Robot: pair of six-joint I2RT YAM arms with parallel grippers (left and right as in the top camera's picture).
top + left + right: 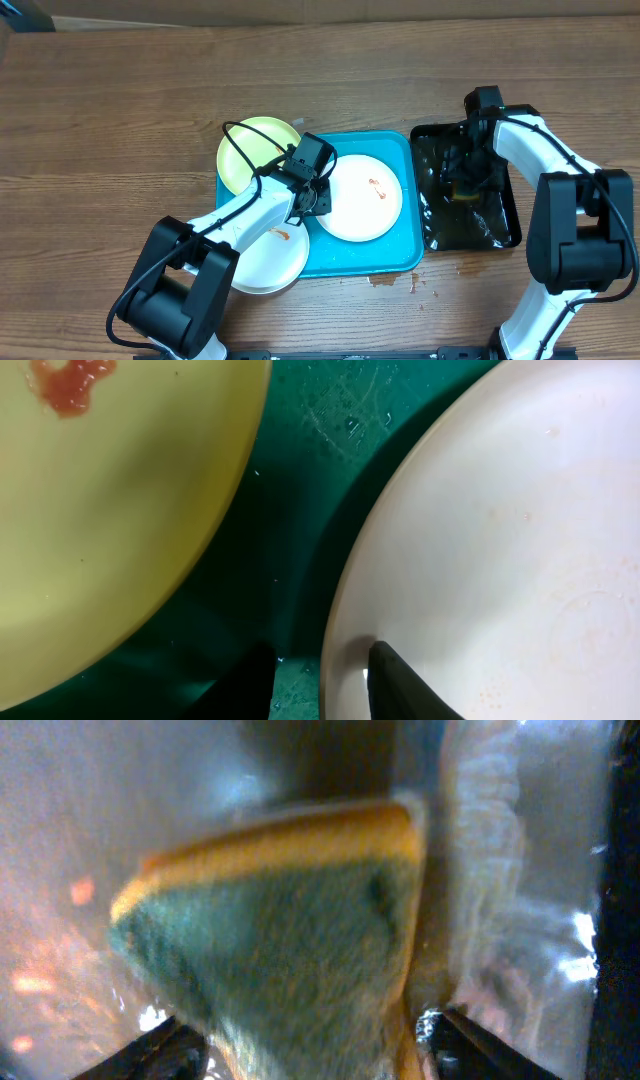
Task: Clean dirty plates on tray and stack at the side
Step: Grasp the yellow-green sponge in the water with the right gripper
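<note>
— What's on the blue tray?
— One white plate with a small orange smear, lying fully inside it. A yellow-green plate overlaps the tray's upper left corner. A second white plate, also smeared, overlaps the lower left corner.
— And the arms?
— The left gripper sits at the left edge of the plate inside the tray. The right gripper is down in the black tray, over a yellowish sponge.
— The table?
— Wooden, with brown spots just below the blue tray.
</note>
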